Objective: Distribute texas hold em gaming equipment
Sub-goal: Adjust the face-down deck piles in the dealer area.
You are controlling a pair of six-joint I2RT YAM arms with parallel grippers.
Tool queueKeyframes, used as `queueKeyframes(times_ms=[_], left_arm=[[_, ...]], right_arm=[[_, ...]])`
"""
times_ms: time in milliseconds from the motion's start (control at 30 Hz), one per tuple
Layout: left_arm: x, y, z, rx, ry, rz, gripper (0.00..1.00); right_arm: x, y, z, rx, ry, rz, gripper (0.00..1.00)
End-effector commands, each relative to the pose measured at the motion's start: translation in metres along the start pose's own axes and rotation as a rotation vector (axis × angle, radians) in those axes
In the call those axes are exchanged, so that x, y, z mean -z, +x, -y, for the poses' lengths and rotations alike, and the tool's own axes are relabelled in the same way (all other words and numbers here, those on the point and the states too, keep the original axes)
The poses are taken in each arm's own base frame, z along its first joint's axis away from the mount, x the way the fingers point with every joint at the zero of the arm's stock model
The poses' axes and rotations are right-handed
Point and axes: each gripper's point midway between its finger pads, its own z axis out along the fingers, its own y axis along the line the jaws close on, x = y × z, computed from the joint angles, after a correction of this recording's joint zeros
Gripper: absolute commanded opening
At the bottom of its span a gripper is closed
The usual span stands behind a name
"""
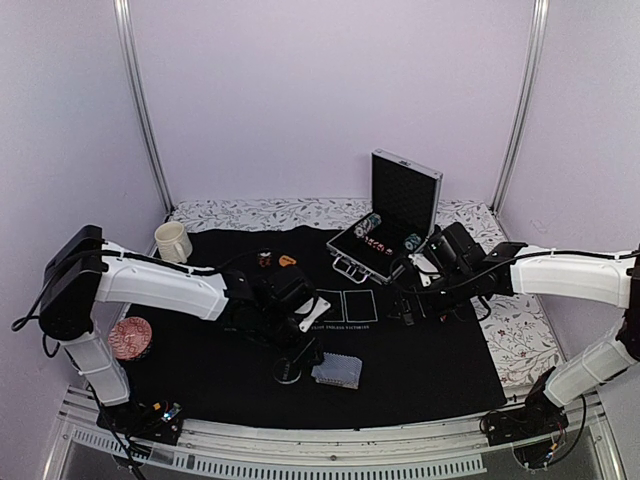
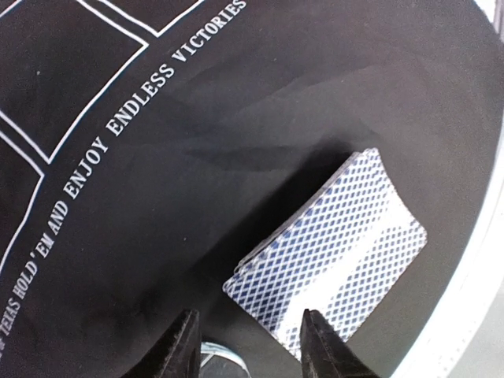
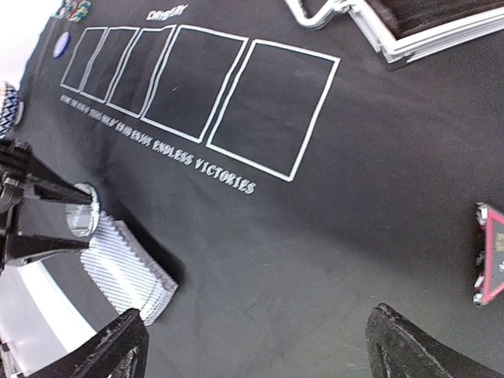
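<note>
Grey-blue-backed playing cards [image 2: 331,244] are lying as one slightly sheared stack on the black felt mat [image 1: 420,360], close to its near edge and in front of the white printed card boxes [image 3: 197,90]. My left claw [image 2: 250,346] hangs right over the stack's near corner, and one finger [image 2: 319,346] overlaps the deck's edge in my wrist view. Its jaws stand part-way apart. A round silver-rimmed piece [image 1: 287,376] shows between the tips, and I cannot tell whether they're pinching it.

Over on the other side, my right claw [image 3: 268,346] is released, fingers spread wide with nothing between them, low over bare felt. A red-edged black triangle marker [image 3: 492,252] sits on the mat at the right edge of that wrist view. The silver aluminium case [image 1: 395,215] stands open at the far side of the mat, lid upright, with small striped poker chips [image 1: 372,228] racked inside. A cream mug [image 1: 172,241] sits at the far left corner, well apart from the cards.
</note>
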Motion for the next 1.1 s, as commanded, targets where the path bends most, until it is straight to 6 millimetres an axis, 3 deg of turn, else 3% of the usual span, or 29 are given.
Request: queueKeyframes(times_ms=[0, 233, 433, 1067], left_arm=[[-0.002, -0.002, 0.008, 0.035, 0.082, 0.003, 0.45], [-0.002, 0.001, 0.0, 0.068, 0.082, -0.002, 0.42], [-0.004, 0.003, 0.0, 0.078, 0.103, -0.002, 0.4], [-0.006, 0.004, -0.005, 0.109, 0.124, 0.017, 0.38]], right_arm=[[-0.008, 0.01, -0.011, -0.026, -0.088, -0.031, 0.95], [-0.018, 0.037, -0.058, -0.02, -0.317, -0.108, 0.69], [-0.041, 0.065, -0.076, -0.024, -0.378, -0.222, 0.48], [-0.08, 0.081, -0.084, -0.038, -0.351, -0.306, 0.33]])
